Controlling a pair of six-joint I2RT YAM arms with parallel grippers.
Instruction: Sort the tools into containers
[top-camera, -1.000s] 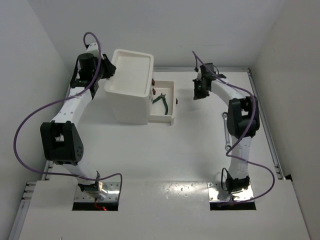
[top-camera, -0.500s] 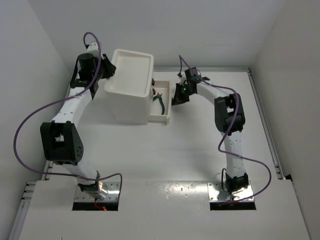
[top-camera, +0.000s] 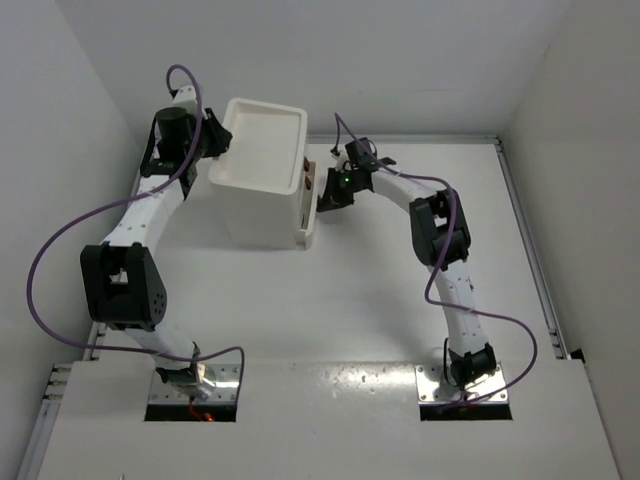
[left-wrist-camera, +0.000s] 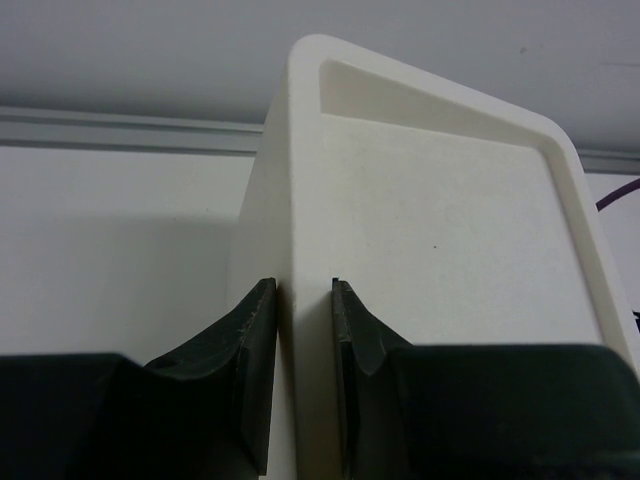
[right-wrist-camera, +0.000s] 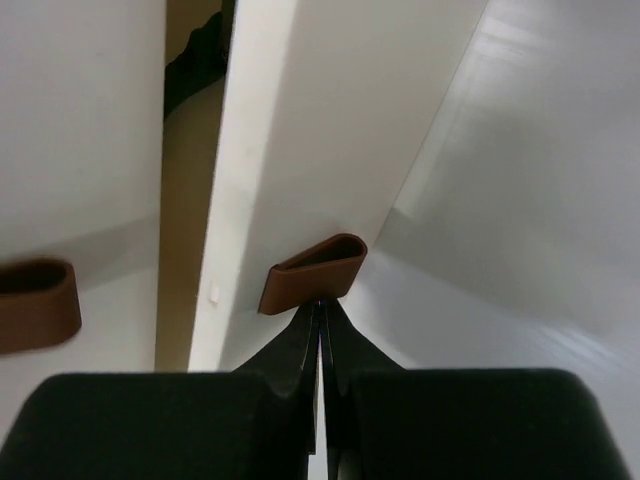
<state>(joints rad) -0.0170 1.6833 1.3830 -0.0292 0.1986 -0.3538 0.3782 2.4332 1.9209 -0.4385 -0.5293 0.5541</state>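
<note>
Over toward the far left corner of the tabletop stands the white cabinet, its shallow tray top facing up. On the cabinet's right side one drawer sticks out only a little. The right claw is at that drawer's front. Its wrist view shows the fingers pressed tight together with nothing between them, the tips touching the underside of a small dark red handle. A second handle sits further left, on another front. Through the narrow gap beside the drawer front something dark shows, but what it is cannot be told. The left claw is at the cabinet's left edge, narrow, its two fingers clamped on either side of the tray's raised rim.
</note>
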